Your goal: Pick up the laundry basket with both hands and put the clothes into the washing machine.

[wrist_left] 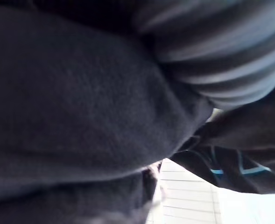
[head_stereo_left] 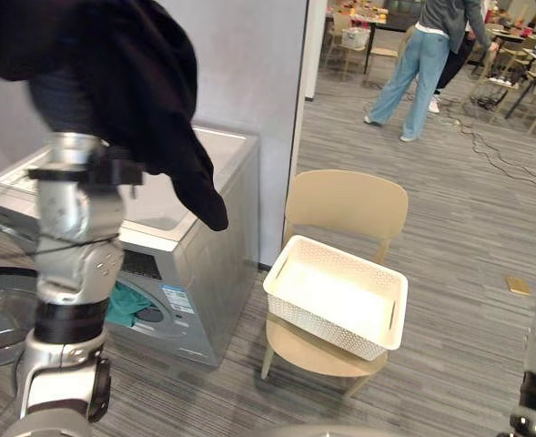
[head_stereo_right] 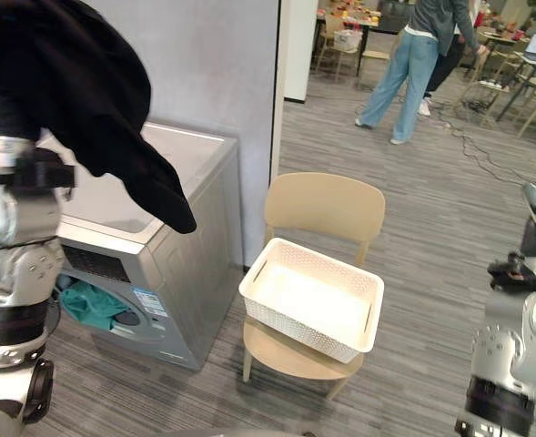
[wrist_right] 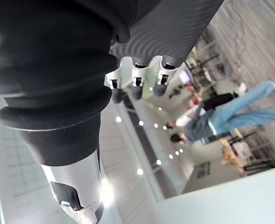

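Dark clothes (head_stereo_left: 149, 100) are draped over my raised left arm (head_stereo_left: 72, 209), above the washer (head_stereo_left: 204, 273) top's front edge. My left hand is buried in the cloth, so I cannot tell its grip. Right hand (head_stereo_right: 533, 205) is slack and empty, well right. The basket (head_stereo_left: 349, 259) is empty on the chair (head_stereo_left: 345, 200).

Judgement: loading step. Bring the arm down to the drum mouth by the teal garment (head_stereo_left: 126, 305), feed the hanging tail in first, and release once the bulk is inside.
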Robot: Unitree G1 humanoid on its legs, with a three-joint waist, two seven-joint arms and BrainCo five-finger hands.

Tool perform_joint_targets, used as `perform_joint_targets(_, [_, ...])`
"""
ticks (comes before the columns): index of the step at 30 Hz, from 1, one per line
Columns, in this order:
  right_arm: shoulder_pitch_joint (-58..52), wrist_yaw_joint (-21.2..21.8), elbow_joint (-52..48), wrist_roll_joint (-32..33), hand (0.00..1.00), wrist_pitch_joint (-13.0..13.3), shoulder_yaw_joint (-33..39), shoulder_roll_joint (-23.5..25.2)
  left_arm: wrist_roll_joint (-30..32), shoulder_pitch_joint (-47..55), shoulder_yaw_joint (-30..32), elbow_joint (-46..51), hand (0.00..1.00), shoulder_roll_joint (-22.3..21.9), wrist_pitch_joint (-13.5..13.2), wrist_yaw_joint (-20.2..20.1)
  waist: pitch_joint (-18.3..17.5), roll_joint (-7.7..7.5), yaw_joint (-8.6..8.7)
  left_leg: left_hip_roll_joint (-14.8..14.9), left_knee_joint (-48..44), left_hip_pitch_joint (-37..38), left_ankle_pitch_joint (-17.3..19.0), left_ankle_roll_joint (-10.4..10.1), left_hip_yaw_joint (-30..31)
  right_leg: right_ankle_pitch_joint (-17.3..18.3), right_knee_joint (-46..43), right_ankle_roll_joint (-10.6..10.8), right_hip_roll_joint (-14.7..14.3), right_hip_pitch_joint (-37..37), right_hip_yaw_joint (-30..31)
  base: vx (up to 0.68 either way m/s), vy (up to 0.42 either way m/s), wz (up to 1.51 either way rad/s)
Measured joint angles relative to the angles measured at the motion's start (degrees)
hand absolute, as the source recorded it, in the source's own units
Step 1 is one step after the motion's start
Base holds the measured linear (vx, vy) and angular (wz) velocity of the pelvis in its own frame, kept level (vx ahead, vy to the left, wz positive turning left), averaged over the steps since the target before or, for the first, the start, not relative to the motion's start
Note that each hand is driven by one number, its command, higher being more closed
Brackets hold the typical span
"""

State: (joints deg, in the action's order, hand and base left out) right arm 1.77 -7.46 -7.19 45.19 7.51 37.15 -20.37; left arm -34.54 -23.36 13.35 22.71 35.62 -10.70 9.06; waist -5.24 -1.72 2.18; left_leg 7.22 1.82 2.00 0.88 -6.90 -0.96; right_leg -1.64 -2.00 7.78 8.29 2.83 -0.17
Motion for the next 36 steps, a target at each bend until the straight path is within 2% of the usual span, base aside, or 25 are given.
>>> perform_joint_targets(3, [-5.36, -0.78, -2.67, -4.67, 0.00, 0.33, 4.29, 6.08, 5.06, 11.82, 11.13, 6.35, 1.00, -0.32, -1.98, -0.04, -0.75, 0.90, -0.45, 0.18, -0.01, 0.14, 0.08, -0.10, 0.80, 0.80, 0.07, -0.48, 0.00, -0.72, -1.17, 0.00, -0.012, 0.14])
perform_joint_targets(4, [-6.68, -1.15, -3.26, -5.64, 0.00, 0.41, 4.92, 7.40, 5.72, 14.36, 13.16, 6.97, 1.00, -1.00, -2.34, -0.10, -0.93, 1.01, -0.56, 0.25, -0.02, 0.18, 0.16, -0.20, 0.82, 0.94, 0.04, -0.44, -0.03, -0.71, -1.25, -0.01, -0.017, 0.10])
perform_joint_targets(6, [-11.40, -1.32, -4.18, -7.85, 0.00, 0.88, 6.96, 12.87, 7.08, 24.27, 21.17, 8.31, 1.00, -8.22, -3.09, -0.11, -1.21, 1.36, -1.48, 0.40, -0.09, 0.34, 0.71, -0.18, 0.81, 1.32, 0.10, -0.39, -0.09, -0.70, -1.47, -0.03, -0.014, 0.04])
perform_joint_targets(7, [-12.42, -1.34, -4.31, -8.19, 0.00, 0.89, 7.41, 14.33, 7.17, 26.67, 22.73, 8.30, 1.00, -10.86, -3.18, -0.06, -1.26, 1.43, -1.59, 0.42, -0.09, 0.28, 0.88, -0.34, 0.81, 1.35, 0.11, -0.38, -0.08, -0.73, -1.57, -0.02, -0.008, 0.07])
perform_joint_targets(8, [-14.15, -1.41, -4.60, -8.84, 0.00, 0.99, 7.91, 17.47, 7.35, 31.15, 25.11, 8.28, 1.00, -16.54, -3.13, 0.32, -1.37, 1.55, -1.71, 0.48, -0.18, 0.04, 0.95, -0.32, 0.80, 1.37, 0.15, -0.35, -0.07, -0.70, -1.76, -0.01, -0.004, 0.09])
perform_joint_targets(10, [-17.30, -1.42, -4.99, -8.90, 0.00, 1.07, 7.85, 22.50, 8.13, 37.61, 25.57, 7.83, 1.00, -24.94, -2.72, 1.21, -1.36, 1.42, -1.99, 0.64, -0.83, -0.42, 1.03, -0.26, 0.83, 1.34, 0.13, -0.41, -0.10, -0.72, -2.20, 0.00, -0.010, 0.07])
perform_joint_targets(11, [-19.47, -1.43, -4.98, -8.72, 0.00, 1.12, 7.75, 25.53, 8.07, 41.16, 24.32, 6.47, 1.00, -29.30, -2.01, 1.12, -1.21, 1.61, -2.69, 0.73, -1.18, -0.43, 1.16, -0.13, 0.84, 1.34, 0.10, -0.47, -0.15, -0.98, -2.38, 0.02, -0.012, 0.05])
perform_joint_targets(13, [-22.60, -1.37, -4.55, -8.65, 0.00, 1.01, 5.46, 25.94, 8.16, 45.33, 21.86, 3.00, 1.00, -34.28, -0.45, 1.07, -1.09, 1.44, -3.10, 0.74, -2.65, -0.41, 2.06, -0.22, 0.95, 1.41, 0.06, -0.45, -0.07, -1.82, -2.63, 0.01, -0.003, 0.02])
perform_joint_targets(15, [-23.70, -0.94, -2.54, -8.70, 0.00, 1.22, 3.37, 26.39, 11.69, 48.42, 18.28, -3.94, 1.00, -37.78, 1.64, 1.03, -0.98, 1.29, -3.11, 0.85, -4.50, -1.24, 3.55, -0.12, 1.30, 1.79, 0.11, -0.48, -0.10, -2.55, -2.97, -0.05, 0.001, 0.06])
perform_joint_targets(17, [-23.72, -0.30, 1.97, -8.36, 0.00, 1.22, 2.01, 26.33, 12.98, 49.00, 15.80, -10.25, 1.00, -39.09, 2.49, 0.74, -0.97, 1.29, -3.08, 0.89, -4.91, -1.38, 3.89, -0.31, 1.37, 2.14, 0.02, -0.15, -0.12, -2.60, -3.03, -0.03, -0.003, 0.03])
perform_joint_targets(20, [-23.36, 1.55, 17.06, -5.72, 0.00, 0.78, -2.57, 25.97, 16.63, 47.78, 14.01, -28.59, 1.00, -40.88, 4.62, -1.58, -0.81, 1.53, -3.02, 0.95, -5.05, -1.44, 3.93, -0.36, 1.29, 2.11, -0.10, -0.21, -0.14, -2.51, -3.08, 0.00, 0.000, 0.00])
perform_joint_targets(22, [-22.51, 2.86, 31.33, -6.73, 0.00, -1.12, -6.32, 25.55, 16.71, 45.42, 12.32, -45.99, 1.00, -40.62, 7.27, -3.00, -0.33, 1.89, -2.93, 1.08, -5.88, -1.34, 3.99, -0.28, 0.96, 1.91, -0.48, -0.63, -0.22, -2.60, -2.98, 0.03, -0.005, -0.05])
perform_joint_targets(24, [-21.80, 4.36, 42.14, -9.99, 0.00, -3.67, -8.44, 25.29, 16.67, 42.70, 11.73, -58.04, 1.00, -40.01, 8.72, -3.97, -0.18, 2.08, -3.04, 1.10, -5.95, -1.29, 4.15, -0.22, 0.86, 2.12, -0.75, -0.86, -0.22, -2.55, -3.00, 0.02, -0.003, -0.01])
perform_joint_targets(26, [-21.37, 5.75, 49.88, -13.83, 0.00, -5.63, -9.28, 25.16, 16.68, 41.17, 11.70, -65.38, 1.00, -39.97, 9.20, -4.26, 0.01, 2.12, -3.08, 1.10, -5.86, -1.29, 4.35, -0.21, 0.77, 2.24, -0.73, -0.86, -0.22, -2.52, -2.99, 0.00, 0.000, 0.00])
perform_joint_targets(30, [-21.16, 7.77, 57.67, -26.61, 0.00, -8.06, -7.69, 24.98, 17.82, 39.09, 12.77, -72.90, 1.00, -40.07, 9.35, -6.15, 0.46, 2.02, -2.93, 1.09, -5.75, -1.16, 5.14, -0.32, 0.28, 2.47, -0.68, -0.92, -0.22, -2.53, -2.67, 0.02, 0.002, -0.05])
perform_joint_targets(32, [-20.46, 7.78, 58.74, -29.73, 0.00, -8.03, -6.67, 24.84, 18.74, 38.00, 14.49, -73.47, 1.00, -40.47, 9.36, -6.60, 0.65, 1.78, -2.98, 1.10, -5.55, -1.04, 5.19, -0.31, 0.05, 2.47, -0.61, -0.92, -0.22, -2.54, -2.53, 0.04, 0.003, -0.07])
perform_joint_targets(35, [-18.68, 7.81, 61.75, -30.15, 0.00, -8.04, -6.02, 24.02, 19.77, 36.78, 15.97, -75.28, 1.00, -40.50, 9.31, -6.80, 1.10, 1.64, -3.10, 1.09, -4.53, 0.11, 5.15, -0.29, -0.75, 2.47, -0.27, -0.91, -0.25, -2.74, -1.83, 0.02, 0.003, -0.11])
perform_joint_targets(36, [-14.50, 8.90, 66.58, -31.79, 0.00, -7.97, -6.06, 22.64, 21.82, 33.46, 14.25, -80.76, 1.00, -37.74, 9.25, -7.77, 3.31, 0.33, -3.10, 0.80, -3.85, 1.87, 4.95, -0.30, -1.08, 2.29, 0.63, -0.40, -0.09, -3.57, -1.84, 0.01, 0.003, -0.06])
